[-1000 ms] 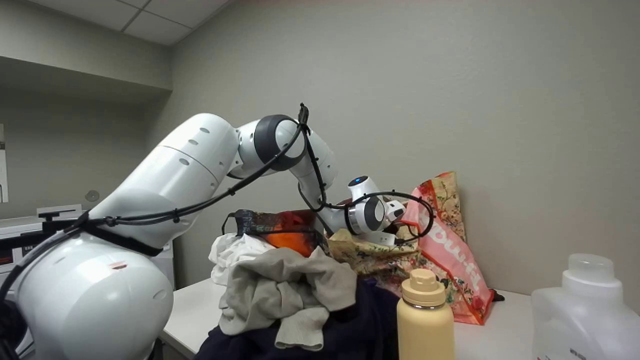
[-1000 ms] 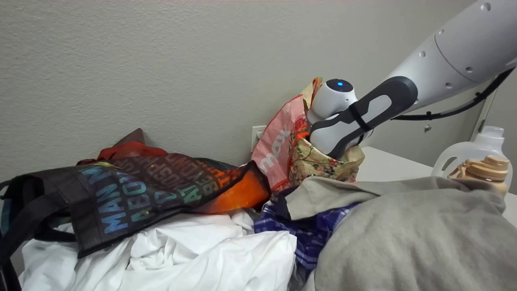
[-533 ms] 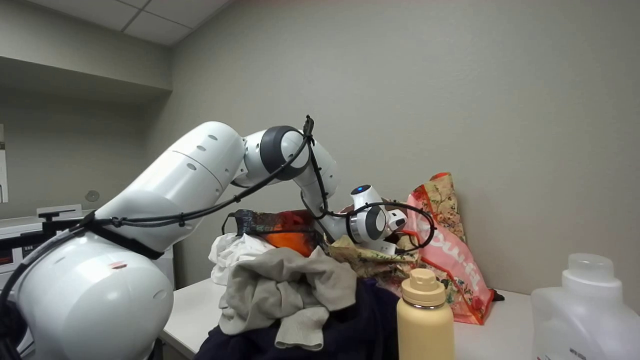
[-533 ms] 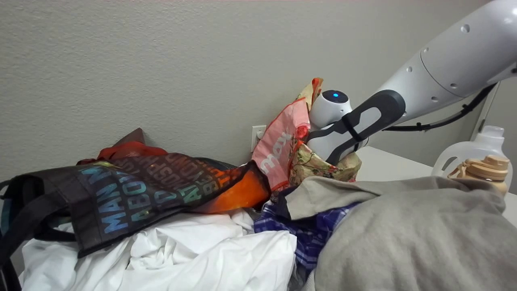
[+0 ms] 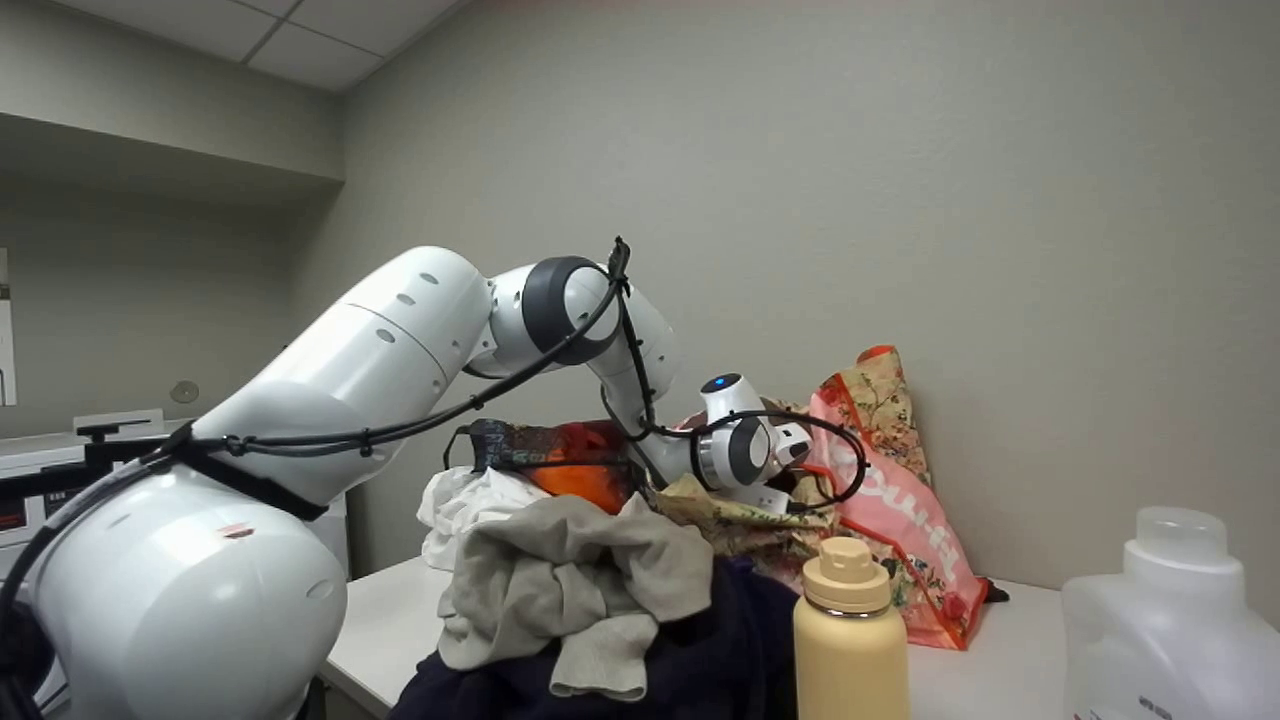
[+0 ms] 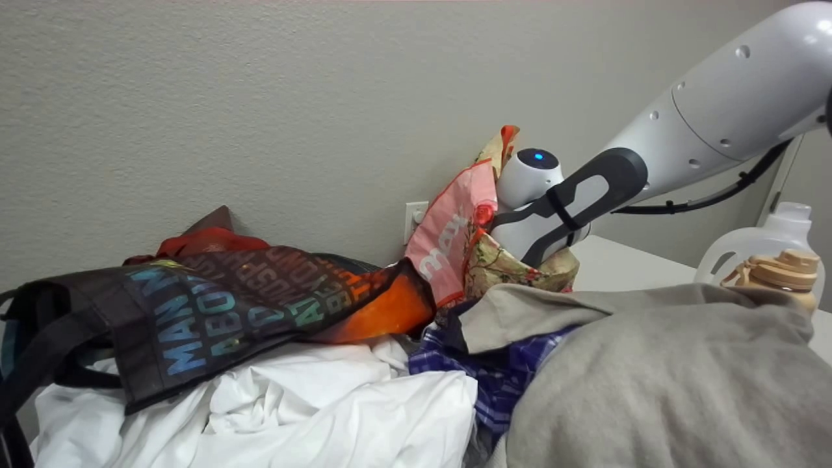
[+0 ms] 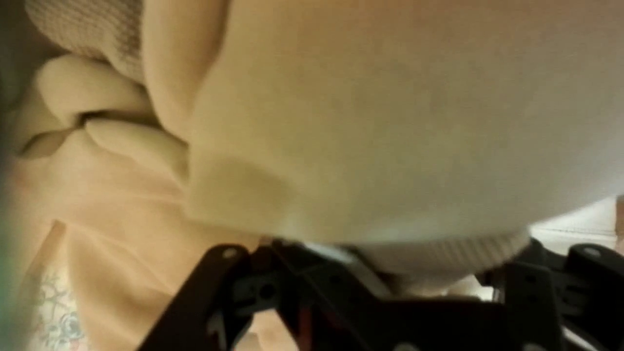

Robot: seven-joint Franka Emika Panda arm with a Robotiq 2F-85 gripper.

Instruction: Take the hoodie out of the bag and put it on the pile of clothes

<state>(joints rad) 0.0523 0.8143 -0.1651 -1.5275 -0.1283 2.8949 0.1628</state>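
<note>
The floral and pink bag (image 5: 905,525) stands against the wall and shows in both exterior views (image 6: 450,244). My gripper (image 7: 409,251) is down inside its mouth and hidden in both exterior views. In the wrist view its black fingers are spread wide, with blurred cloth with a ribbed edge between and in front of them. This beige-grey hoodie (image 7: 390,122) fills most of the wrist view; its fingertips are partly covered by it. The pile of clothes has a grey garment (image 5: 570,570) on dark navy cloth (image 5: 740,630), with white cloth (image 6: 312,409) and purple plaid cloth (image 6: 500,370).
A yellow bottle (image 5: 850,630) stands close in front of the bag. A clear jug (image 5: 1160,620) stands at the right. A dark printed bag (image 6: 247,305) lies on the white cloth. The wall (image 6: 260,117) is right behind the bag.
The arm has lowered, taking the wrist deeper into the bag, mostly in the first half second. The bag's rim and pink side have shifted slightly. The pile has not moved.
</note>
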